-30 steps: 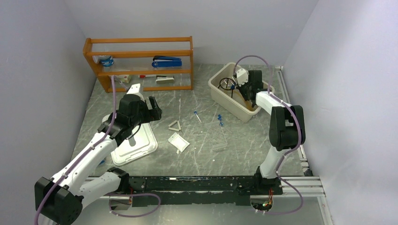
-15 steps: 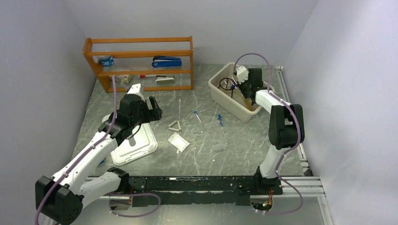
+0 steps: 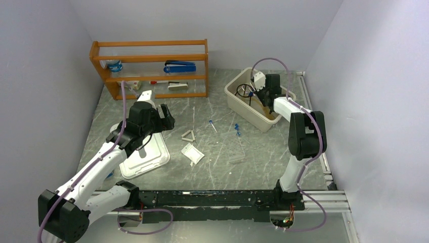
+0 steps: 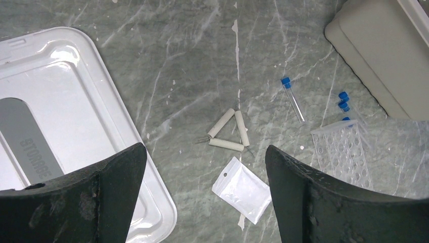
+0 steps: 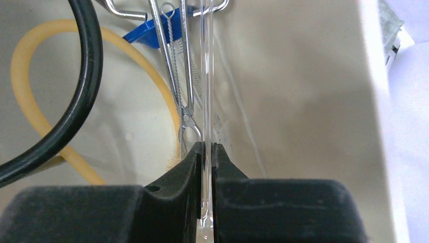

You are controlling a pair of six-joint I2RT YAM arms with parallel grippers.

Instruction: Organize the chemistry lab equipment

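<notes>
Right jaws: nearly closed, pinching a thin clear rod [image 5: 206, 76] that sticks out past their tips.
Rod's place: inside the beige plastic bin [image 3: 243, 109] at the upper right of the top view, over the bin's pale floor.
Key relation: the rod's long axis runs straight ahead from the jaws, toward the top of the right wrist view; below and to its left lie a loop of amber rubber tubing [image 5: 15, 78] and a black wire ring [image 5: 90, 55]. A release here would likely drop the rod among them.
Right arm pose: stretched to the far right corner, wrist tipped down into the bin.
Left jaws: wide apart, holding nothing.
Left arm pose: raised above the grey marbled tabletop [image 4: 192, 66], near the edge of a white plastic lid [image 4: 66, 101].
Loose items: a triangle of white tubes [image 4: 225, 145] and a white paper packet [image 4: 242, 190] lie between the left jaws in the left wrist view; blue-capped clear tubes [image 4: 292, 98] and a clear rack [image 4: 341, 152] lie further right.
Nearer arm: the left, for these.
</notes>
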